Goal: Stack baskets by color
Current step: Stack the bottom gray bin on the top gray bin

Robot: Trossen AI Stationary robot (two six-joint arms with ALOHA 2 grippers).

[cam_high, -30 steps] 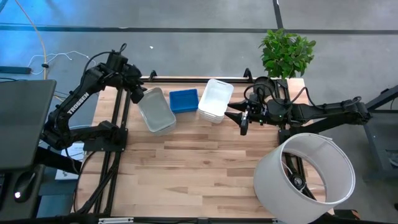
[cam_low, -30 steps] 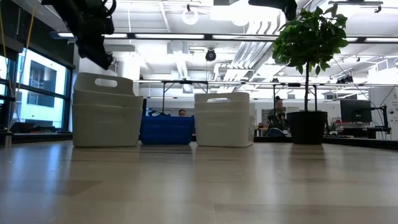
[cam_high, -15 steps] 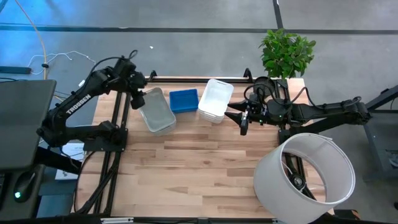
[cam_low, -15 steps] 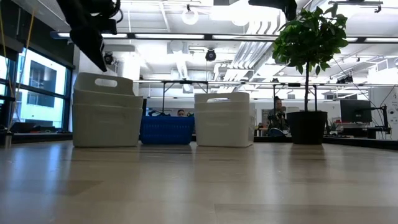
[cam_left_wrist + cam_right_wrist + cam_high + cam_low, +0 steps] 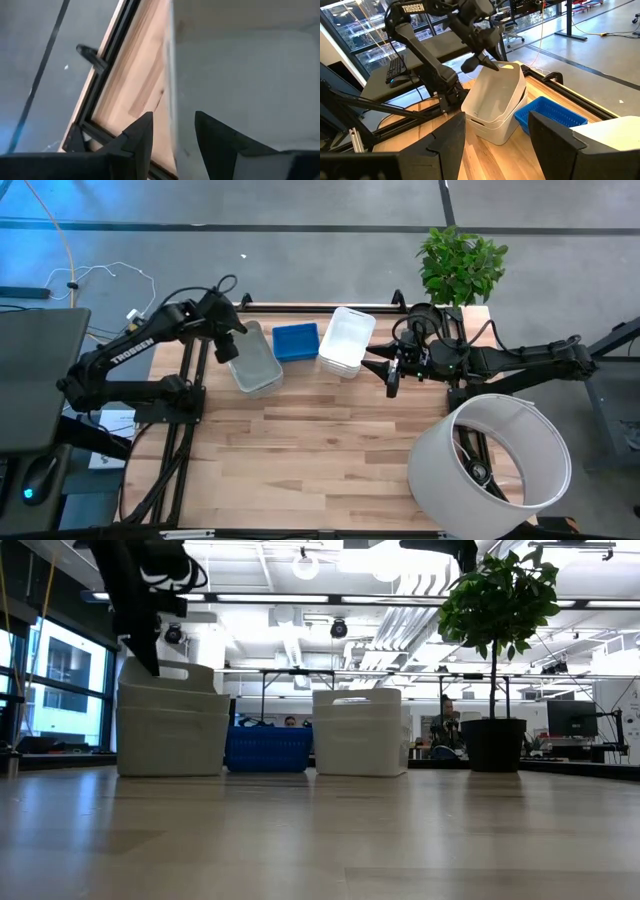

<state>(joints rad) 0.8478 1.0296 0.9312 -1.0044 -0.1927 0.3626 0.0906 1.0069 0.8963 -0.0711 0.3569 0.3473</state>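
The grey basket stack sits right under the left gripper, its fingers apart astride the end wall, so the grasp looks on: closing comes next, while the right gripper waits open beside the white baskets.

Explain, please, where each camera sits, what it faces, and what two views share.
High: overhead, facing down; both arms, left gripper, right gripper.
Low: table height, facing the grey baskets and the room.
Left wrist: its fingers straddle the grey baskets' wall.
Right wrist: fingers, left arm beyond.
High and low share the blue basket.
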